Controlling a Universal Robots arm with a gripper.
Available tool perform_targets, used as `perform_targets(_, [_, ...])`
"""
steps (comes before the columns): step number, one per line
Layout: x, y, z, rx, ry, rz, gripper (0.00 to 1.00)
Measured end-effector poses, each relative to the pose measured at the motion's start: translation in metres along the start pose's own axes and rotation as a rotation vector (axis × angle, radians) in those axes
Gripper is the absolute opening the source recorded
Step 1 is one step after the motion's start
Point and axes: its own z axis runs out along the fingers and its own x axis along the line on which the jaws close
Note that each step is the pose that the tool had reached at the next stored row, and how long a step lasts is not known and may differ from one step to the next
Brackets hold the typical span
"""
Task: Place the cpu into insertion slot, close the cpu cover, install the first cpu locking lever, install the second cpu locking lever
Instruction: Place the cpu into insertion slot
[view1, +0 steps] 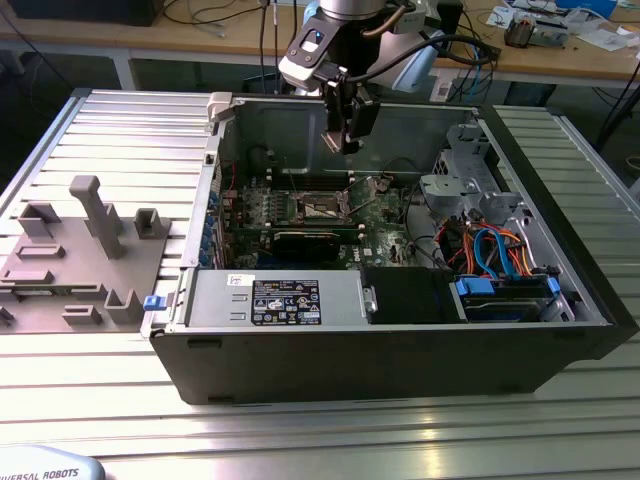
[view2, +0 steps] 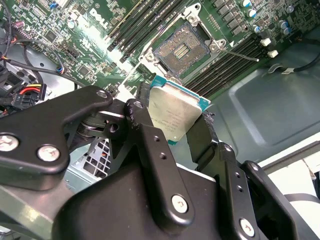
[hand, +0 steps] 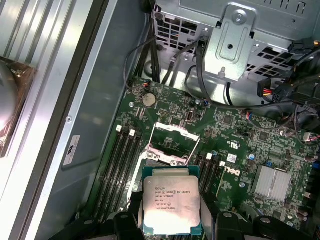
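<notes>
Gripping the cpu by two opposite edges, the gripper has its fingers clenched on the chip above the board, inside the case. The slot lies open just beyond the chip, apart from it. Memory slots flank it, and a thin lever juts out over one bank. The first wrist view adds a drive cage and cables at the board's edge. The exterior view shows the gripper hanging above the slot.

1 cpu, 1 insertion slot, 1 cpu cover, 1 motherboard, 1 computer case.
</notes>
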Motion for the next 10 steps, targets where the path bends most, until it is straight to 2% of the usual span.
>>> perform_targets(10, [0.0000,0.0000,0.0002,-0.0001,-0.0005,0.007,0.54])
